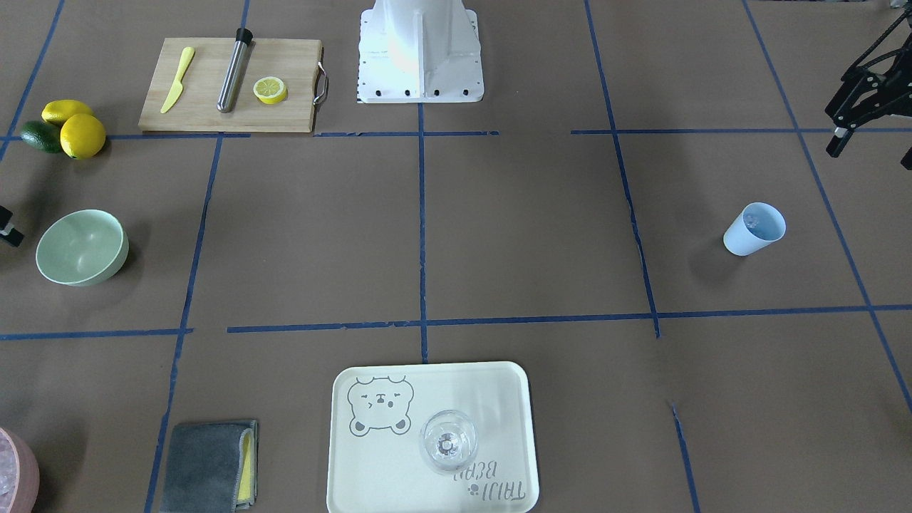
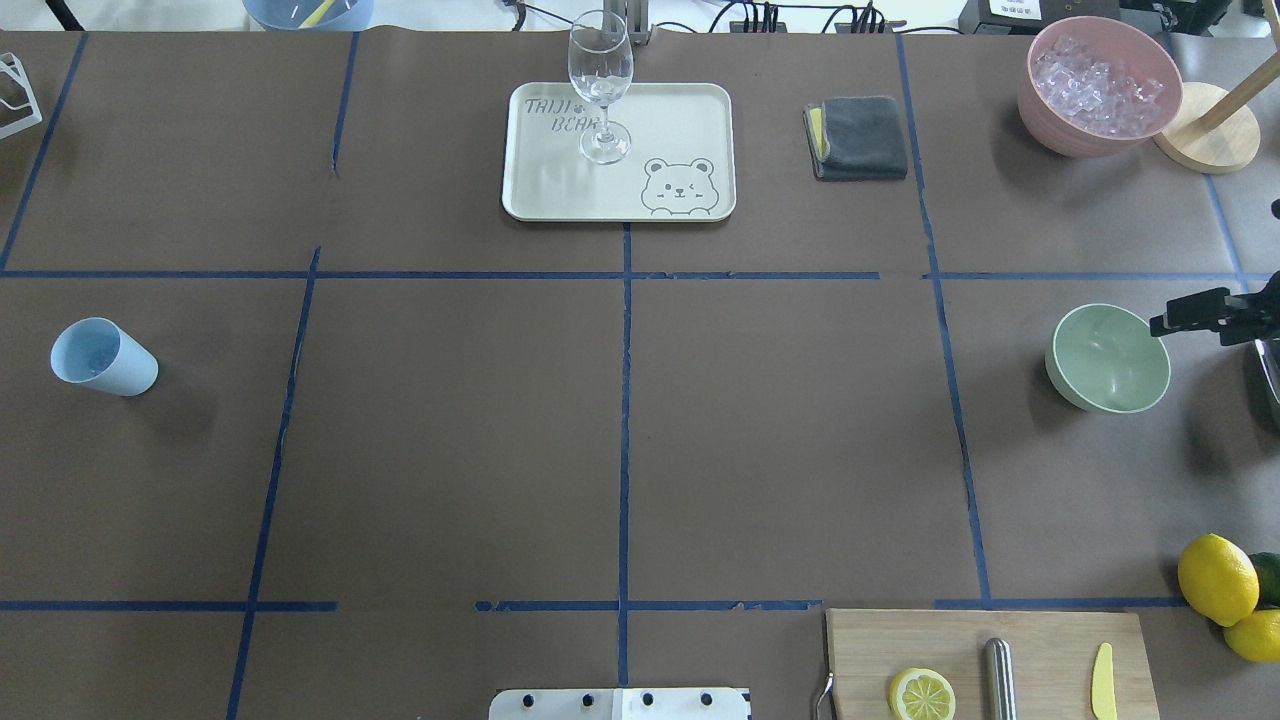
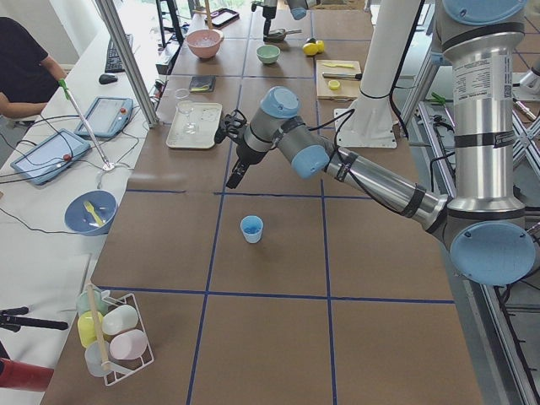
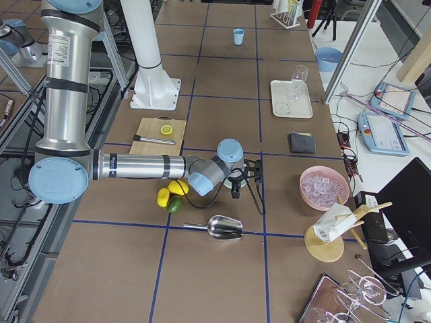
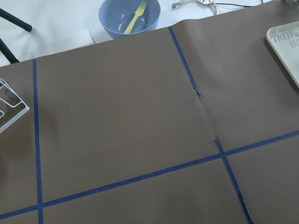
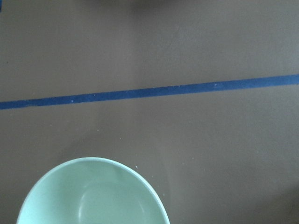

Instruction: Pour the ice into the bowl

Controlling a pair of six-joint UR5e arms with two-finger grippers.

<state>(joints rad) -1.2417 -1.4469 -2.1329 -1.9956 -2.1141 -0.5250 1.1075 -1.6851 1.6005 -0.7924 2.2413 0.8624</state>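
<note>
Ice point(image 1: 759, 222) in blue cup point(image 1: 754, 229), opposite end of tabletop from mint bowl point(image 1: 82, 247). Left pincer point(image 1: 872, 146) near cup, fingers look apart. Right pincer point(image 2: 1195, 315) just beside bowl rim, wide open. Risks: light cup tips when pinched; long carry spills cubes; right pincer nudges bowl.

left arm point(image 3: 363, 173): reaches out long over the tabletop point(image 3: 278, 278), forearm sloping up from the base, wrist bent down at the end
left pincer point(image 3: 236, 169): hangs in the air, tips pointing down, jaws look spread
right arm point(image 4: 135, 166): forearm runs out level and low, wrist curled at the end
right pincer point(image 2: 1195, 315): sits low and mostly cropped, jaws wide open
</note>
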